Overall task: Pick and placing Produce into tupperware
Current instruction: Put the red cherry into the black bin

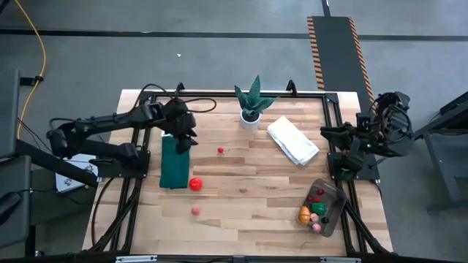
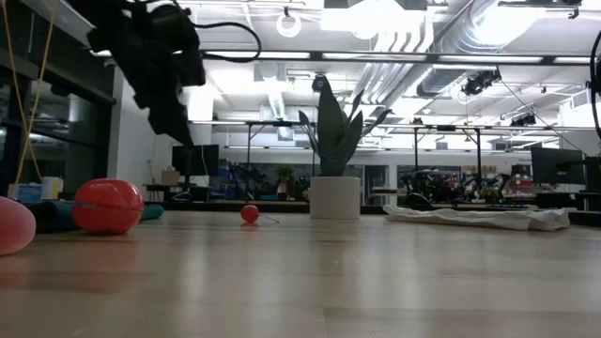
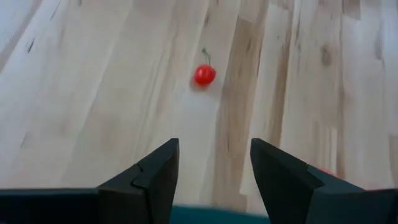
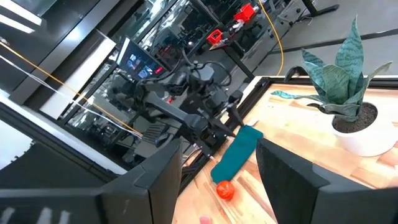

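Observation:
My left gripper (image 1: pixel 188 143) hangs open above the far end of the dark green mat (image 1: pixel 174 166), fingers slanting down toward a small red cherry (image 3: pixel 204 74) that lies on the bare wood beyond its fingertips (image 3: pixel 214 149). A red tomato (image 1: pixel 195 184) rests by the mat's near right corner. A pink berry (image 1: pixel 195 210) lies nearer the front edge. The tupperware (image 1: pixel 330 215) sits at the near right with several pieces of produce in it. My right gripper (image 1: pixel 327 132) waits open at the right edge, raised and pointing level across the table.
A spiky plant in a white pot (image 1: pixel 251 109) stands at the far middle. A folded white cloth (image 1: pixel 292 140) lies right of it. Black frame rails run along the table's left and right sides. Bare wood stretches between cherry, tomato and tupperware.

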{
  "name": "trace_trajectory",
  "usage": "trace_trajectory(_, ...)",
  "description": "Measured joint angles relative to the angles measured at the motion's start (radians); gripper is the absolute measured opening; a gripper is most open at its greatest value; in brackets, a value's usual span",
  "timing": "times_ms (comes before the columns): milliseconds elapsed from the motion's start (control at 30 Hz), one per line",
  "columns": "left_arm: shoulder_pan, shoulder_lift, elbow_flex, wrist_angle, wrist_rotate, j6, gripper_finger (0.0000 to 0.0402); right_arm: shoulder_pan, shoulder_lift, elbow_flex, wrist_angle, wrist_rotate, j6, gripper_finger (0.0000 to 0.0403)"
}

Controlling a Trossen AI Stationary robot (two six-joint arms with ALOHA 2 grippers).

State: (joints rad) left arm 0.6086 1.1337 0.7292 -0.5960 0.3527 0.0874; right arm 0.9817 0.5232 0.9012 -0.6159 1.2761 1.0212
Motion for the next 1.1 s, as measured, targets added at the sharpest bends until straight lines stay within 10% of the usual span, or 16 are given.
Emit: trace_trajectory(1100, -0.140, 0.303, 0.039, 0.212, -0.163, 0.441, 0.0182, 0.000, 0.017, 0.000, 0.000, 0.034, 0.026, 0.0197)
